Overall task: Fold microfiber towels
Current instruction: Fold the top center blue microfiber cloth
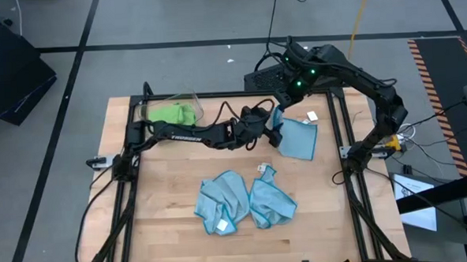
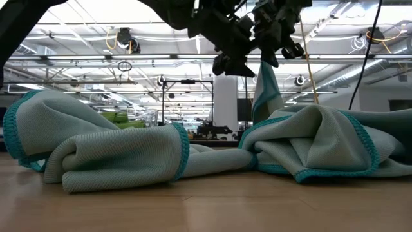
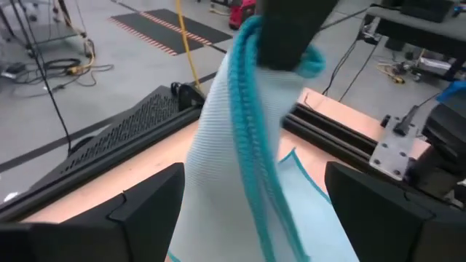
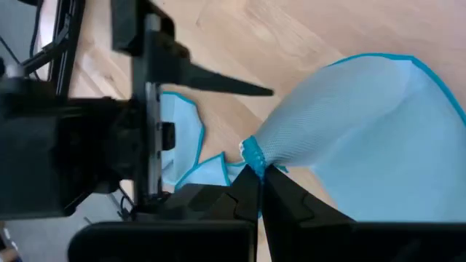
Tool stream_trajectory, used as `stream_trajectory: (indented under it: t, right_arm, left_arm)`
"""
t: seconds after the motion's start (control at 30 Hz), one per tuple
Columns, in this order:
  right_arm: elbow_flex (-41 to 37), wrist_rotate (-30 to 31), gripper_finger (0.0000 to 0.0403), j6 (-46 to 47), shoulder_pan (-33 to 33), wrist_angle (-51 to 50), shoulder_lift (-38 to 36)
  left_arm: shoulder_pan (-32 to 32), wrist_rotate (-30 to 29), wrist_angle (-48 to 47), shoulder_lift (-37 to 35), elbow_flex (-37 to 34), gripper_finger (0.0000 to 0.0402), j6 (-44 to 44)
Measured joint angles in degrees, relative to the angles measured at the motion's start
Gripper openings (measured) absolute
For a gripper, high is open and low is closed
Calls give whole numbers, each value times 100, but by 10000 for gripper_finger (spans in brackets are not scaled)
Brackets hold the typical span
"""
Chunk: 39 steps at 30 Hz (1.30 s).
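My right gripper (image 4: 258, 180) is shut on a light blue towel (image 1: 300, 140), over the table's far middle. The towel carries a white tag (image 1: 312, 117). My left gripper (image 3: 251, 178) reaches in level from the table's left and is open. Its fingers (image 3: 149, 207) stand on either side of the towel's hanging teal-hemmed edge (image 3: 251, 124), just below my right gripper (image 3: 291, 29). In the low view the towel (image 2: 265, 90) hangs behind the near cloths. Two more light blue towels (image 1: 221, 201) (image 1: 271, 199) lie crumpled at the near middle. My right gripper pinches a bunched bit of the towel's teal-hemmed edge (image 4: 253, 154) between its two fingers, coming from above and slanting down. The cloth fans out below the fingers in a cone, and its lower part (image 1: 304, 148) lies spread on the table.
A clear bin (image 1: 172, 110) with lime green cloth (image 1: 173, 115) inside stands at the far left. Black frame rails (image 1: 345, 154) run along the table's sides. Bare wood (image 1: 166, 205) lies near left of the crumpled towels.
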Motion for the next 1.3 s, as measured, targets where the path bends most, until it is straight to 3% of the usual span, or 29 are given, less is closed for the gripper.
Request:
stream_trajectory:
  t: [0.4, 0.87, 1.3]
  right_arm:
    - [0, -2, 0, -27, -7, 6, 0]
    - [0, -4, 0, -71, -7, 6, 0]
    - [0, -7, 0, -159, -8, 0, 0]
  left_arm:
    - [115, -175, -822, 61, 0, 261, 5]
    - [160, -188, -1303, 57, 0, 219, 352]
    - [160, 188, -1523, -180, 0, 159, 667]
